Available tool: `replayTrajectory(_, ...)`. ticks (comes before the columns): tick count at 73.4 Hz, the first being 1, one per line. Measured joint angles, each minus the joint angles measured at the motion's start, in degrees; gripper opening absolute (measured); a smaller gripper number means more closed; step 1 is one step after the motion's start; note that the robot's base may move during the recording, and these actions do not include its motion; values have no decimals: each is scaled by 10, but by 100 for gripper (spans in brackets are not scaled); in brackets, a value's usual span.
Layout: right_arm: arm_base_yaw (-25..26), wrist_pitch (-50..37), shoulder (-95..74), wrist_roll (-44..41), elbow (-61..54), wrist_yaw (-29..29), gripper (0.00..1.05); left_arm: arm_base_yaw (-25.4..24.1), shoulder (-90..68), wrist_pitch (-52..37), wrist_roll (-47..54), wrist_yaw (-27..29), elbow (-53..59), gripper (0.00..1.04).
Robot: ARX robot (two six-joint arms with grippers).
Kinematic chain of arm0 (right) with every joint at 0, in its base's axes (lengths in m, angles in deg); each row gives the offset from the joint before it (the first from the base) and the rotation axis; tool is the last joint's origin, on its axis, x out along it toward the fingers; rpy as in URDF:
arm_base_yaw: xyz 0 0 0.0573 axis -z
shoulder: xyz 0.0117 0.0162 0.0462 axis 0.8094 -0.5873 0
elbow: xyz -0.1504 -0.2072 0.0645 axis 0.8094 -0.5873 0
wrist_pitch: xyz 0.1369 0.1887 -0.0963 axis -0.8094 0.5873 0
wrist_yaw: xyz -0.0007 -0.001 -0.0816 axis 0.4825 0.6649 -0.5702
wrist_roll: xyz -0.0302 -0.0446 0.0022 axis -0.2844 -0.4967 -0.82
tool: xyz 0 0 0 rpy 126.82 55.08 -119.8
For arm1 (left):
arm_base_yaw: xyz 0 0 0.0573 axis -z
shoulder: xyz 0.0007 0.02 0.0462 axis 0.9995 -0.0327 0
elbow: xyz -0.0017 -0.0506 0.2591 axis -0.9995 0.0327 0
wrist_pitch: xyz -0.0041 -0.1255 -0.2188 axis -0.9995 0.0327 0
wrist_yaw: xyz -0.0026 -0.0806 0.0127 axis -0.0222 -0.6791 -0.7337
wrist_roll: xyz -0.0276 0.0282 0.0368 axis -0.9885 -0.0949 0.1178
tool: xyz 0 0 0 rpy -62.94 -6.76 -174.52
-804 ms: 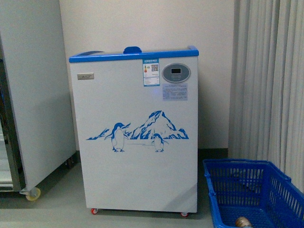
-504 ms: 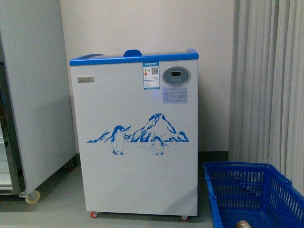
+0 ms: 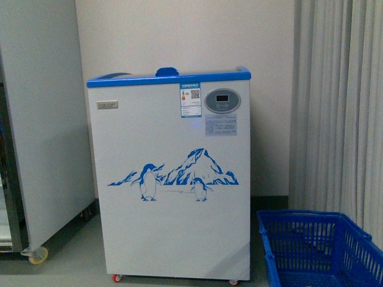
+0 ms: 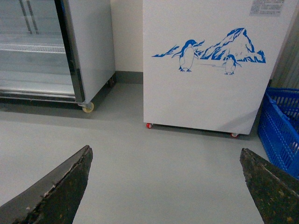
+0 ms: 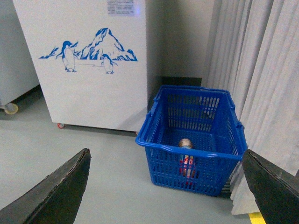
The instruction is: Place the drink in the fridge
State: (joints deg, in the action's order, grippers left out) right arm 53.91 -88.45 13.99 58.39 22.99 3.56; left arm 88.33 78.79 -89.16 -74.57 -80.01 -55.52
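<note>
Fridge: white blue-rimmed chest fridge [image 3: 173, 179]
Drink: red-labelled bottle [image 5: 186, 162], in blue plastic basket [image 5: 163, 166] beside fridge
Left end effector [image 4: 164, 150]: wide
Right end effector [image 5: 166, 152]: wide

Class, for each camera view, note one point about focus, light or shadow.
Front view: soft focus, even light; label print on the fridge unreadable. Left wrist view: penguin decal crisp, left gripper dark and blurred. Right wrist view: shadowed corner behind the basket; the drink shows dimly through its mesh.
</note>
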Motion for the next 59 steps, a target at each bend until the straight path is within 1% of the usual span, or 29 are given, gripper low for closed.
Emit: replayTrajectory(59, 0, 0, 0, 0, 0, 0, 97, 0, 0, 0, 0, 0, 0, 97)
